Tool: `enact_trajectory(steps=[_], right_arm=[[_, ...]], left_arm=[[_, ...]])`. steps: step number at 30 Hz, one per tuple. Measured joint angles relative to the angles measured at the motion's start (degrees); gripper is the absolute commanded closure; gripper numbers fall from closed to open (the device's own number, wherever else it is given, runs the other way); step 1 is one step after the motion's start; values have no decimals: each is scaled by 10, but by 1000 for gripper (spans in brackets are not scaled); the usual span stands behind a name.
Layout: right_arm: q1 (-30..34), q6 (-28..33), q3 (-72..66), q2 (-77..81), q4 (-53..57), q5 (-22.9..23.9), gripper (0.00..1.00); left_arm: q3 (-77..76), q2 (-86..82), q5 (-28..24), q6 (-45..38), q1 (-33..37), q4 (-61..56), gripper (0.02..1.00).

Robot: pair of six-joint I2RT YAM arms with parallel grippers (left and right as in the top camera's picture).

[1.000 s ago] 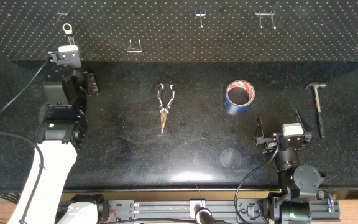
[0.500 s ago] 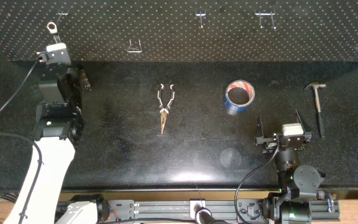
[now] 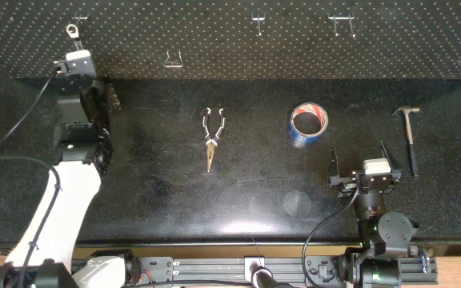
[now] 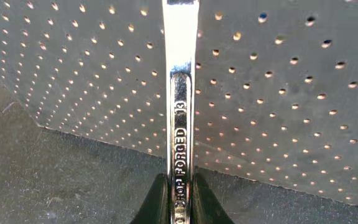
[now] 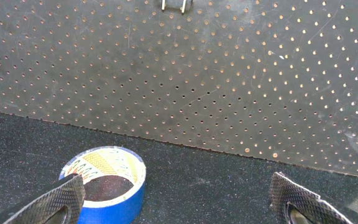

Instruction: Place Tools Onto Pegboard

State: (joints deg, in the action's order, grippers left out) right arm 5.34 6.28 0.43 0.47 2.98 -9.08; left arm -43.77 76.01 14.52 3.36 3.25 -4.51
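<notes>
My left gripper (image 4: 180, 210) is shut on the shaft of a chrome combination wrench (image 4: 180, 93) and holds it upright against the black pegboard (image 4: 291, 93). From above, the wrench's ring end (image 3: 72, 30) lies just below a hook (image 3: 80, 18) at the board's upper left, with the left gripper (image 3: 77, 53) beneath it. Needle-nose pliers (image 3: 213, 138), a blue tape roll (image 3: 308, 122) and a hammer (image 3: 409, 132) lie on the black worktop. Near the front right, my right gripper (image 3: 360, 162) stands open and holds nothing. The tape roll (image 5: 104, 180) sits ahead of the right gripper (image 5: 176, 205).
More metal hooks hang on the pegboard: a wide one (image 3: 173, 58), one at the middle (image 3: 258, 22) and a double one to the right (image 3: 342, 26). The double hook (image 5: 176, 5) shows above the tape. The worktop (image 3: 150, 184) is bare between the tools.
My left gripper carried the wrench up the pegboard, first left, then slightly back right, bringing the ring end closer to the upper-left hook. The right arm stayed still.
</notes>
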Motion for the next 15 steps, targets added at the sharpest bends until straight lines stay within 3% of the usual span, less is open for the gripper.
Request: enact_trajectory(steps=[1,2,7,9,10,11,12,13,15], right_arm=[[0,0,0,0,0,0,29],[0,0,0,0,0,0,29],[0,0,0,0,0,0,29],[0,0,0,0,0,0,29],[0,0,0,0,0,0,29],[0,0,0,0,0,0,29],[0,0,0,0,0,0,29],[0,0,0,0,0,0,29],[0,0,0,0,0,0,29]], left_arm=[[0,12,0,0,0,-4,364],[-3,19,-2,2,0,-7,23],[-10,28,-2,6,0,25,25],[-66,2,-26,9,-21,237,23],[-86,-6,-38,9,-42,283,25],[-100,-21,-52,26,-159,342,25],[-103,-21,-52,62,-227,368,25],[-118,-11,-60,146,-319,435,25],[-205,75,-123,220,-336,565,25]])
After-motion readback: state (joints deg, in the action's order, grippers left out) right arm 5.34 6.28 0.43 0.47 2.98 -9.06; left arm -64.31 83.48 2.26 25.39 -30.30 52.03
